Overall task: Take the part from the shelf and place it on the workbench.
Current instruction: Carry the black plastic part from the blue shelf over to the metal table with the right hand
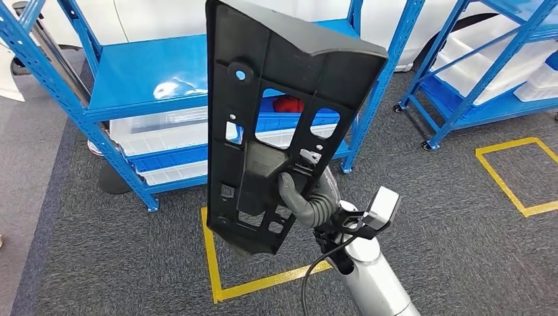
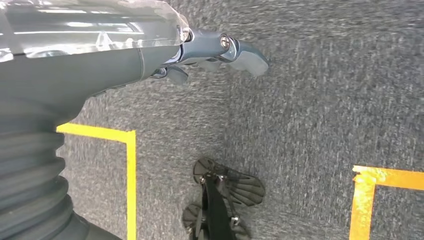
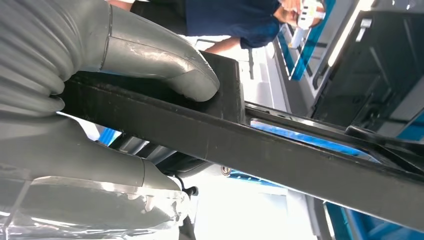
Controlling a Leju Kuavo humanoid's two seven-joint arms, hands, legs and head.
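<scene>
1. Grip: the right robot hand (image 1: 304, 192) holds the black plastic panel (image 1: 276, 112) upright in mid-air, by one long edge, in front of the blue shelf (image 1: 141, 76).
2. Risk: the tall panel could pivot or slip while carried.
3. Left robot hand (image 2: 215, 50) hangs over the carpet, holding nothing.

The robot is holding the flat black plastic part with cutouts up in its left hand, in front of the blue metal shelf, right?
Not quite: the right hand holds the flat black plastic part with cutouts, as the head view shows. It is indeed in front of the blue metal shelf.
</scene>
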